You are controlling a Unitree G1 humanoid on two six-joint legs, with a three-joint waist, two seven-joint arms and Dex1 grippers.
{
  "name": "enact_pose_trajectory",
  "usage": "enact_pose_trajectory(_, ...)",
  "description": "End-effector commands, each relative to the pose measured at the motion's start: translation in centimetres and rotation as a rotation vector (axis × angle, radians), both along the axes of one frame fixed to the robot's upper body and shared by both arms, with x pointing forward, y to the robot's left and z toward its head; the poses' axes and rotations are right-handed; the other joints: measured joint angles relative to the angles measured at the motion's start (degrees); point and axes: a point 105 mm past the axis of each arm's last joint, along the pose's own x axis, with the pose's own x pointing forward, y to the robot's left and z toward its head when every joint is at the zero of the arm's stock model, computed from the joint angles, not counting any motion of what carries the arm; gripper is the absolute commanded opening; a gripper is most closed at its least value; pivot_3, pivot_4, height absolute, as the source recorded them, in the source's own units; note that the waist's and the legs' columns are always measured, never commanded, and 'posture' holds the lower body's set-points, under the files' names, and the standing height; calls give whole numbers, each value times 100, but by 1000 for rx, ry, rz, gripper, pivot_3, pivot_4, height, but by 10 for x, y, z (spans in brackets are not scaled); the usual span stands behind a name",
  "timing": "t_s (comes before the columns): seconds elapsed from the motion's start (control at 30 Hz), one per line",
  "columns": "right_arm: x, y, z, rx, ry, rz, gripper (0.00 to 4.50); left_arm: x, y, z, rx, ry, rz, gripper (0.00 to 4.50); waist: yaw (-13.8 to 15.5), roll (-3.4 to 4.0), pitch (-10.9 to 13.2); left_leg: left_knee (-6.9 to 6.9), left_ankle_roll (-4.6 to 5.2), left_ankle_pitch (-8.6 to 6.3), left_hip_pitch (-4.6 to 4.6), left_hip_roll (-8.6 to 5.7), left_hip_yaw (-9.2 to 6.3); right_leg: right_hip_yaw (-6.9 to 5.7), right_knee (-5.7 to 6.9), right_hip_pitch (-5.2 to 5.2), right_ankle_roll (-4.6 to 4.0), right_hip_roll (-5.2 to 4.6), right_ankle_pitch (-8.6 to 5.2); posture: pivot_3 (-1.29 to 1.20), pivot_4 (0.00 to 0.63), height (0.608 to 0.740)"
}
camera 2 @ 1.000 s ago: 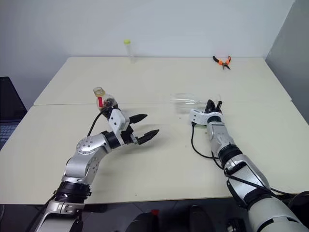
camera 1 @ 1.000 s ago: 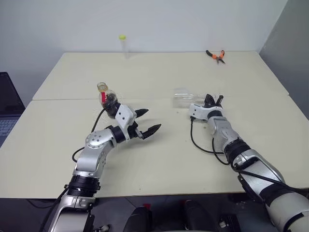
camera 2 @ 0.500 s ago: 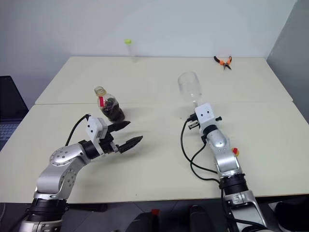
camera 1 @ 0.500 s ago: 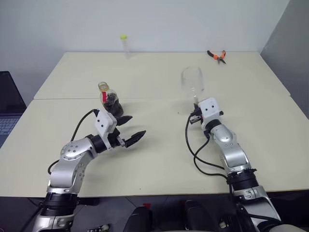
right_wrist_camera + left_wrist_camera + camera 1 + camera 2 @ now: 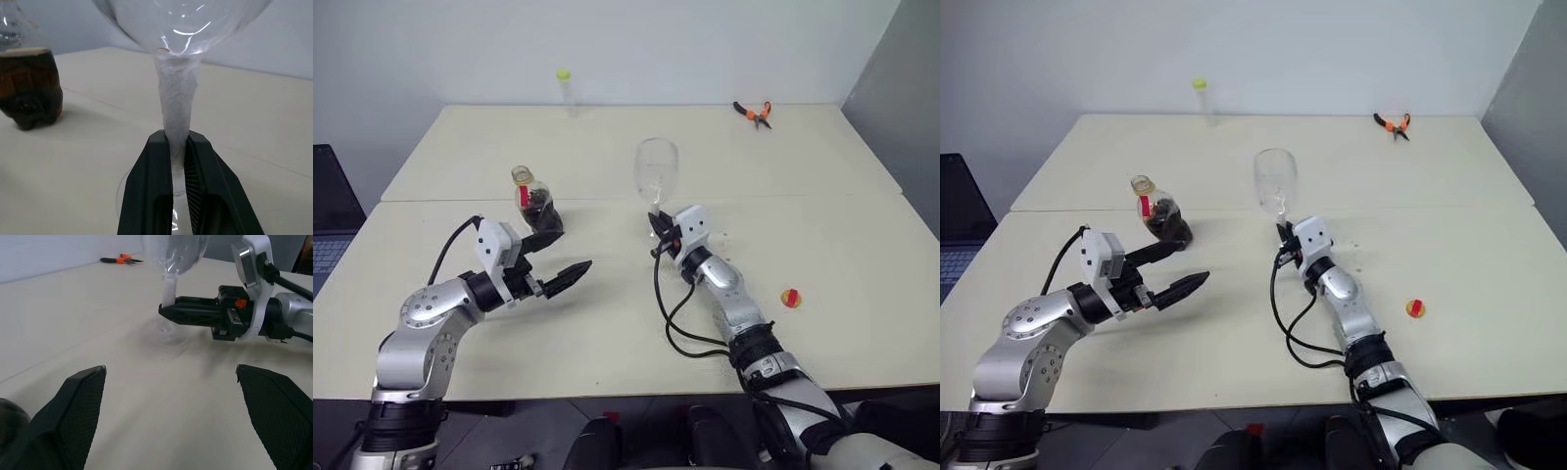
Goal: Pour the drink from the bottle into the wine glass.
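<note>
Cream table (image 5: 607, 147) halves meet under a pale wall. We see our right claw (image 5: 178, 161) pinched tight on the stem of the clear stemmed wine glass (image 5: 656, 171), upright near the middle. Our left claw (image 5: 553, 257) gapes wide, holding nothing, just right of the small clear plastic bottle (image 5: 536, 204) of dark brown-red drink (image 5: 29, 83), uncapped, standing left of the glass.

Wine glass (image 5: 656, 168): clear, empty, upright, frame centre. Bottle (image 5: 535, 201): upright, uncapped, left of centre, dark drink (image 5: 29, 83) filling lower half.
</note>
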Motion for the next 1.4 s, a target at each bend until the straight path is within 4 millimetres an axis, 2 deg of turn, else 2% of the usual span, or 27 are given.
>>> enact_pose_trajectory(0.03, 6, -3, 16, 16, -64, -4, 102, -6, -1, 22, 2, -81, -17, 4500, 2, 0, 0, 0, 0, 0, 0, -1, 0, 1, 0, 0, 0, 0, 0, 0, 150, 740)
enact_pose_trajectory(0.23, 8, -10, 9, -19, -62, -2, 102, -12, -7, 35, 1, -113, -35, 4500, -9, 0, 0, -1, 0, 0, 0, 3, 0, 2, 1, 0, 0, -1, 0, 0, 150, 740)
enact_pose_trajectory(0.53, 6, -9, -5, -19, -3, 26, 102, -8, -12, 55, 4, -172, -29, 4500, -9, 0, 0, -1, 1, 0, 2, 3, 1, 3, 2, 0, 0, 0, 0, 0, 150, 740)
enact_pose_trajectory(0.57, 6, -10, -6, -17, 3, 28, 832, -8, -13, 57, 5, -177, -28, 4500, -9, 0, 0, -1, 0, 0, 2, 3, 0, 3, 2, 0, 0, 0, 0, 0, 150, 740)
enact_pose_trajectory(0.6, 6, -10, -7, -14, 9, 31, 1059, -8, -14, 58, 6, -180, -27, 4500, -9, 0, 0, -1, 0, 0, 2, 3, 0, 2, 2, 0, 0, 0, 0, 0, 150, 740)
enact_pose_trajectory(0.9, 4, -10, -9, -22, 17, 43, 4361, -8, -20, 68, -1, -206, -19, 4500, -8, 0, 0, -1, 0, 0, 1, 3, 0, 2, 2, 0, 0, 0, 0, 0, 150, 740)
enact_pose_trajectory(0.93, 4, -10, -10, -22, 20, 45, 4490, -8, -20, 69, -3, -209, -17, 4500, -8, 0, 0, 0, 0, 0, 1, 3, 0, 2, 2, 0, 0, 0, 0, 0, 150, 740)
enact_pose_trajectory(1.17, 1, -16, -17, 22, 70, 61, 4490, -8, -23, 78, 0, -230, -26, 4500, -7, 0, 0, 0, 0, 0, 1, 2, 0, 2, 2, 2, 0, 0, 0, 0, 150, 740)
enact_pose_trajectory(1.4, -9, -28, -20, 31, 97, 98, 4490, -9, -23, 77, 22, -231, -28, 4500, -2, 0, 0, 1, 0, 0, 1, 2, 0, 2, 1, 3, 0, 0, 0, 0, 150, 740)
